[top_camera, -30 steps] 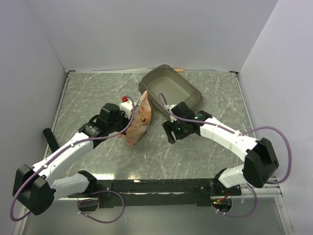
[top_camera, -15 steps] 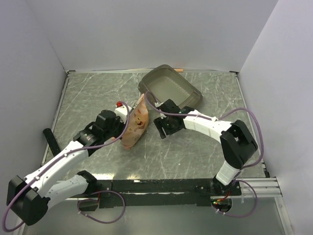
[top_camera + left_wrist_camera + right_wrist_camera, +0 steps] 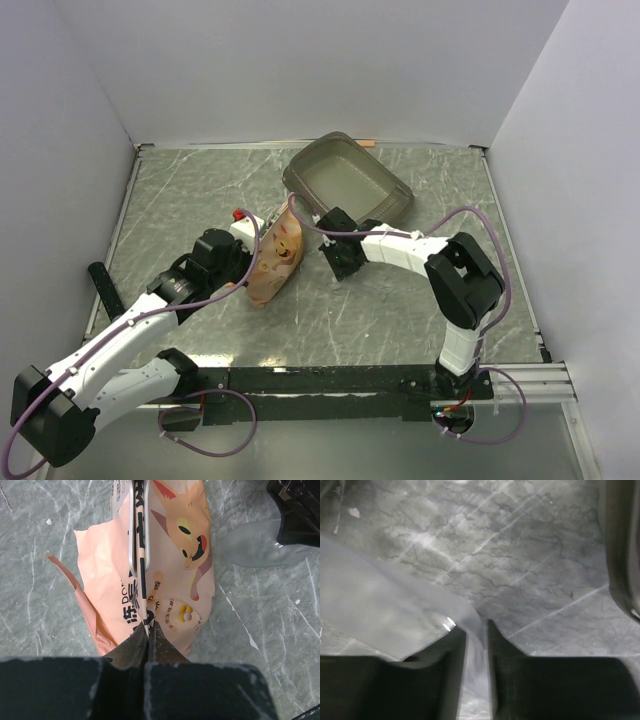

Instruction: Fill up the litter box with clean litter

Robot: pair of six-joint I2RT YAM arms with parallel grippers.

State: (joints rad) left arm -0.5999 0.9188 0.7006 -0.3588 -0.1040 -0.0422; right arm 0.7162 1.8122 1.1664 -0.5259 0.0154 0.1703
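The grey-brown litter box [image 3: 398,196] stands at the back of the table. In front of it and to the left, the orange-pink printed bag [image 3: 278,252] [image 3: 175,555] stands on edge. My left gripper [image 3: 252,278] [image 3: 147,627] is shut on the bag's thin top seam. Just right of the bag, low over the table, is my right gripper [image 3: 334,262] [image 3: 476,627] [image 3: 297,510]. Its jaws are nearly together, with a pale translucent sheet [image 3: 385,600] [image 3: 260,542] running between them. The clean litter is hidden.
A black bar [image 3: 103,285] lies near the table's left edge. White walls close the table in on three sides. Marbled grey tabletop [image 3: 400,300] lies in front of the right gripper.
My right gripper has swung left toward the bag and its jaws have closed from wide open to a narrow gap. The left gripper with the bag has drifted slightly down and left.
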